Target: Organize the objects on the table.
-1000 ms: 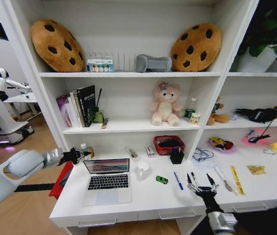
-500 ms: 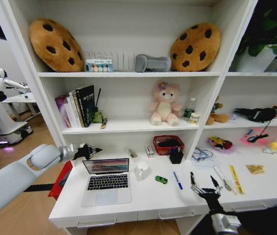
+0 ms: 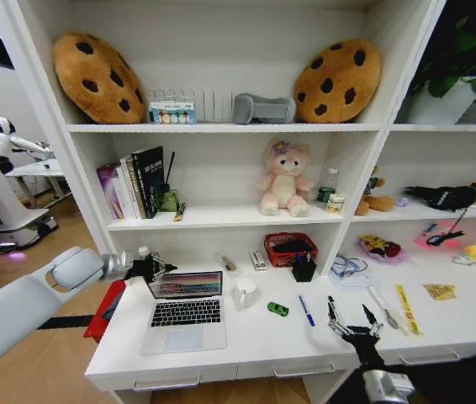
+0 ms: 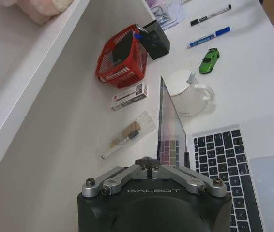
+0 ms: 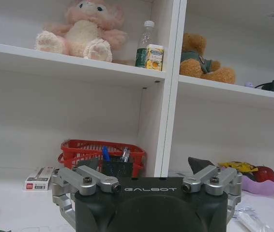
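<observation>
The slim laptop (image 3: 184, 313) stands open at the left of the white table (image 3: 255, 347); black keys (image 4: 222, 159) show in the left wrist view. My left gripper (image 3: 152, 268) is shut with nothing in it, just above the lid's (image 4: 169, 126) top left corner. A tiny green car (image 3: 277, 309) (image 4: 208, 60) and a blue pen (image 3: 305, 310) (image 4: 208, 37) lie right of the laptop, and a black pen (image 4: 210, 14) lies beyond them. My right gripper (image 3: 350, 323) hovers open near the table's front edge, right of the blue pen.
A white mug (image 3: 245, 292) stands beside the laptop. A red basket (image 3: 288, 249) and a black pen holder (image 3: 304, 268) sit at the back. A metal spoon (image 3: 381, 305) and a yellow strip (image 3: 404, 307) lie further right. Shelves (image 3: 221, 217) with books and plush toys rise behind.
My left gripper has swung right, from beside the table's left end to the laptop lid's corner. The right gripper has drawn back slightly toward the front edge.
</observation>
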`<state>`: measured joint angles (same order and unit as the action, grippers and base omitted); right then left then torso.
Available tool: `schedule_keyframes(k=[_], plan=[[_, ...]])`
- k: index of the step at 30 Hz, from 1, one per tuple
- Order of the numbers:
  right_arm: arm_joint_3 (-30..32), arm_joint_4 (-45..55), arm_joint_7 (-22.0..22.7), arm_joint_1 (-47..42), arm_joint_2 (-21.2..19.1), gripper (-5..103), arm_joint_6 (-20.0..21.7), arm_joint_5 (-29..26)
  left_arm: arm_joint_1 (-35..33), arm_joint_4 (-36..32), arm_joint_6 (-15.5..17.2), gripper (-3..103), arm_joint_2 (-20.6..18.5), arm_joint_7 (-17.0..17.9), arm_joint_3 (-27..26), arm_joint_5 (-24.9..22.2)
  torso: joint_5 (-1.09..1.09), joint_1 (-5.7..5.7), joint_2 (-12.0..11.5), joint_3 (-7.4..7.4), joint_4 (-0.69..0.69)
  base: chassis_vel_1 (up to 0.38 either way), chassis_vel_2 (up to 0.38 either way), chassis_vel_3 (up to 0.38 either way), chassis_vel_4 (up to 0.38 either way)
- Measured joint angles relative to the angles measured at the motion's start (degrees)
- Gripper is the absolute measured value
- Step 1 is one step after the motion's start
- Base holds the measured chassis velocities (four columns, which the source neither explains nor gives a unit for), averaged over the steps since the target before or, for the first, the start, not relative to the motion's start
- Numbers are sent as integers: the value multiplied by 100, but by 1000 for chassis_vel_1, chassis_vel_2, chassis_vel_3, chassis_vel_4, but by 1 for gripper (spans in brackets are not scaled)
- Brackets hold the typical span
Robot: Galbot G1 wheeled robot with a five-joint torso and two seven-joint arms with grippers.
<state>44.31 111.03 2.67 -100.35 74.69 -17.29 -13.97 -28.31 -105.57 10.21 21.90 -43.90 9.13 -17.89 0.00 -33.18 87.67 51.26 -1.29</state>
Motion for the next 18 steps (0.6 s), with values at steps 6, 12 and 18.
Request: schedule_keyframes(k=[6, 12, 18], plan=[[13, -6, 4, 0, -10, 100, -7, -3, 252, -77, -42, 0, 10, 21, 338, -32, -1, 0, 0, 0, 0, 0, 0, 0, 0], [26, -24, 22, 23, -10, 100, -10, -14, 458, -65, -113, 0, -47, -98, 509, -103, 0, 0, 0, 0, 0, 0, 0, 0, 0], [29, -55, 28, 24, 27, 100, -24, -10, 792, 182, -75, 0, 187, 124, 776, -124, 0, 0, 0, 0, 1, 0, 0, 0, 0]])
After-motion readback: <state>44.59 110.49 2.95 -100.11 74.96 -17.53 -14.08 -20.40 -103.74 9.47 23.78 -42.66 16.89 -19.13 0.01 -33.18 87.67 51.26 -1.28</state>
